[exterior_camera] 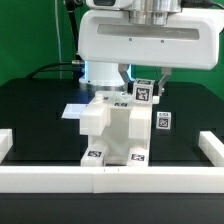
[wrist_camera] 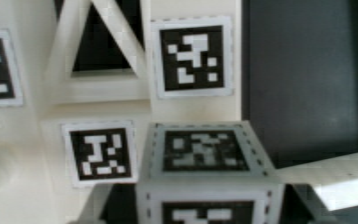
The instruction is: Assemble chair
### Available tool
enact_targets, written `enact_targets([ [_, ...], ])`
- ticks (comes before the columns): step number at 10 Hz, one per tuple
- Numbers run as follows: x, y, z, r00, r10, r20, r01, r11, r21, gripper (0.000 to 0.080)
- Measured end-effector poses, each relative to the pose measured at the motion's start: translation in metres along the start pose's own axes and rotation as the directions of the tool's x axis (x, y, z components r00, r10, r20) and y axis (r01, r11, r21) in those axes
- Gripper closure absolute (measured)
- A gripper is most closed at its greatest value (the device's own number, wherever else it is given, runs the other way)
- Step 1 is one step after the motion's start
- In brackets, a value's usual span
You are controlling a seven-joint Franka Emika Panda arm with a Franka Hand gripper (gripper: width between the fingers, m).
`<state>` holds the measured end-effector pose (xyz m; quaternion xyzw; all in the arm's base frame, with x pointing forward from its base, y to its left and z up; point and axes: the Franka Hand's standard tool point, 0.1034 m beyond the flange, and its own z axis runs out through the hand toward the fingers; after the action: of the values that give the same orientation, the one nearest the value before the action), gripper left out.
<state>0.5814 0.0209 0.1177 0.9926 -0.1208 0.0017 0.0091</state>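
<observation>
The black table (exterior_camera: 30,100) takes up most of what I see, closed in at the front and sides by a low white rail (exterior_camera: 60,178). Above it hangs the arm's broad white head, which leaves the work below in plain view. Under it, about mid-table, stands the half-built chair (exterior_camera: 112,130), a chunky white stack with square tags along its foot, and a thin flat white piece (exterior_camera: 76,111) sticks out on the exterior view's left. I cannot tell whether that piece is joined to the chair. The gripper (exterior_camera: 144,80) is about half open, and it looks to be clamped on a small tagged block (exterior_camera: 143,93) held at the chair's upper edge on the exterior view's right. The wrist view shows that block (wrist_camera: 202,155) close up against the chair's slatted part (wrist_camera: 114,85), though I cannot make out whether they touch. Another little tagged piece (exterior_camera: 162,121) sits just beside the chair, lower down. My worry is the fit. If the block goes in tilted it could jam. A sideways push might then shove or tip the loose stack towards the rail. The smooth block could also twist in the grip.
</observation>
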Motion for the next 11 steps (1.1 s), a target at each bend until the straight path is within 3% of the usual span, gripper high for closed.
enact_targets([
  [9,0.0,0.0001,0.0,0.999,0.033,0.0,-0.033,0.999,0.0,0.0511],
  [11,-0.0001,-0.0002,0.0,0.982,0.188,0.0,-0.188,0.982,0.001,0.0511],
])
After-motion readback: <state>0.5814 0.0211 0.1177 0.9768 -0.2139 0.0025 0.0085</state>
